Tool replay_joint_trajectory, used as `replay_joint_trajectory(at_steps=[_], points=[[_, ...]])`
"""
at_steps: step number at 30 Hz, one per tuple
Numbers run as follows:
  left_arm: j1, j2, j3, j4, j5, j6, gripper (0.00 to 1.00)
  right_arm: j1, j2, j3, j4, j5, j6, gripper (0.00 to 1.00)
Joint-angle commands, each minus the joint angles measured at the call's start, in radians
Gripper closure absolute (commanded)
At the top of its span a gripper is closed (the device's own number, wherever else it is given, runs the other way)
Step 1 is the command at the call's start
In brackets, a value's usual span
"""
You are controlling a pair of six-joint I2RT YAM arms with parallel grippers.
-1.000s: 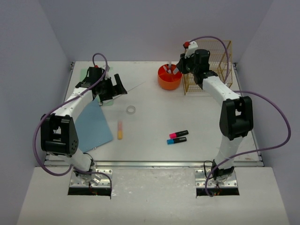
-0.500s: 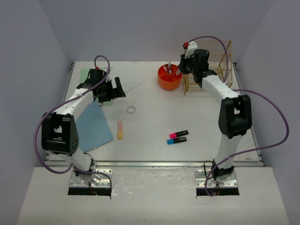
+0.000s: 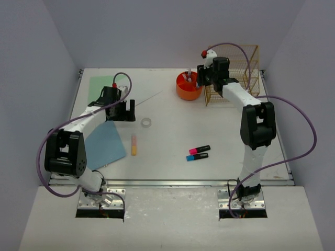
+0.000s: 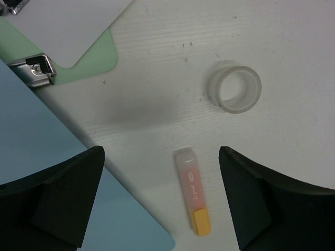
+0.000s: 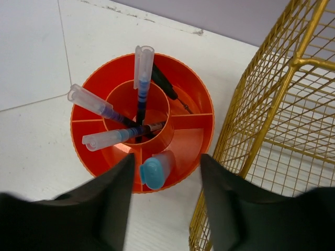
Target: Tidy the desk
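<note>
Plainly took the bench point(image 3: 172, 112) for a stiff, smooth, fixed slab, spread under everything from the orange pen cup point(image 3: 189, 86) at its far side down to the near edge, and nothing to be gripped itself. Judged the handling to rest with the loose pieces on it, and the slick top likely to let light ones skid under a glancing touch.

Found the left end effector point(image 3: 123, 110) well to the left of the cup and nearer the front, fingers spread wide, holding nothing. Rated the pink and yellow stick point(image 4: 191, 191) beneath it as light, rigid and prone to roll; would take it across the middle of the barrel. Rated the clear tape ring point(image 4: 233, 88) as light and slightly yielding; would pinch one wall of it. Reckoned the blue sheet point(image 4: 31, 157) thin and stiff, its edge a little off the bench, hard to lift except at an edge.

Found the right end effector point(image 5: 165, 209) just above the cup's near rim, jaws moderately apart and gripping nothing, with a blue-capped item point(image 5: 155, 170) lying in an outer compartment below.

Got best from the right wrist view the cup's inside: capped pens point(image 5: 142, 68) leaning in the centre well. Got from the left wrist view alone the metal clip point(image 4: 34, 70) on the green board point(image 4: 99, 57). Saw only from above the pink highlighter point(image 3: 199, 149) and blue highlighter point(image 3: 197, 156), well in front of the cup. Caught the gold wire rack point(image 3: 235, 73), just beside the cup on the right, both from above and from the right wrist.
</note>
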Motion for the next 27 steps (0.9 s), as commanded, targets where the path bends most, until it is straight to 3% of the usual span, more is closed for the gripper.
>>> replay_joint_trajectory(at_steps=[1,5,9,14,17,20,25,27], points=[[-0.08,-0.038,-0.062,0.021,-0.089,0.077,0.18,0.005,-0.09,0.072,0.007,-0.042,0.025,0.34],[-0.17,-0.016,-0.115,0.002,-0.212,0.013,0.2,0.008,-0.166,0.079,0.006,-0.108,0.031,0.28],[-0.215,0.044,-0.114,-0.029,-0.278,-0.044,0.28,0.018,-0.265,0.039,0.008,-0.159,0.002,0.24],[-0.221,0.136,-0.082,-0.076,-0.268,-0.085,0.31,0.047,-0.363,-0.071,0.032,-0.231,-0.125,0.01],[-0.221,0.211,-0.059,-0.101,-0.234,-0.095,0.37,0.075,-0.443,-0.145,0.061,-0.28,-0.221,0.01],[-0.22,0.274,-0.047,-0.112,-0.16,-0.093,0.66,0.127,-0.53,-0.267,0.08,-0.347,-0.367,0.01],[-0.207,0.258,0.016,-0.176,0.026,-0.12,0.98,0.252,-0.667,-0.512,0.11,-0.423,-0.801,0.01],[-0.195,0.241,0.088,-0.217,0.119,-0.145,1.0,0.303,-0.716,-0.612,0.137,-0.464,-0.955,0.01]])
